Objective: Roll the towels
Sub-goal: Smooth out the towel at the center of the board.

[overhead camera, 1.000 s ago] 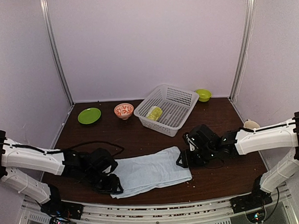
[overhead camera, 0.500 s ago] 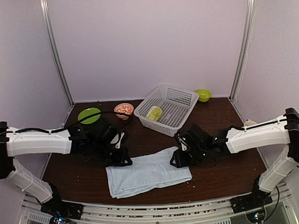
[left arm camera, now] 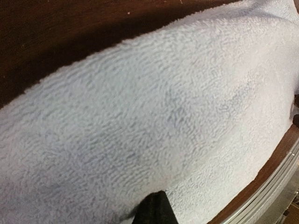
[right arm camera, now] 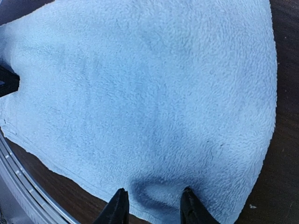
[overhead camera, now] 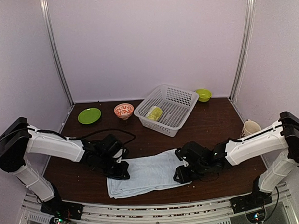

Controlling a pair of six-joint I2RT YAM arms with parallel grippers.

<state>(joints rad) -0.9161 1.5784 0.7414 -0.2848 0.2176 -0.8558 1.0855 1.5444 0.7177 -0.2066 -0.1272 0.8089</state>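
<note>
Starting at the fingertips: the right gripper [right arm camera: 153, 205] has its two fingertips [right arm camera: 119, 207] spread apart and pressed down on the edge of the pale blue towel [right arm camera: 149, 93]. A little pucker of cloth bulges between them, and it isn't clamped as far as the wrist view shows. The left gripper [overhead camera: 118, 170] is clenched tight at the towel's opposite edge, lower left of the top view. Only one dark finger [left arm camera: 154, 212] shows in its own camera, so whether it's pinching cloth can't be told. The blue towel lies flat in the lower middle of the dark table [overhead camera: 213, 119], with no roll started. The lime-green towel [overhead camera: 154, 113] sits bundled in the white mesh basket [overhead camera: 181, 98] at upper centre and looks rolled already. So it's probably about half done, with the blue one left to roll.
</note>
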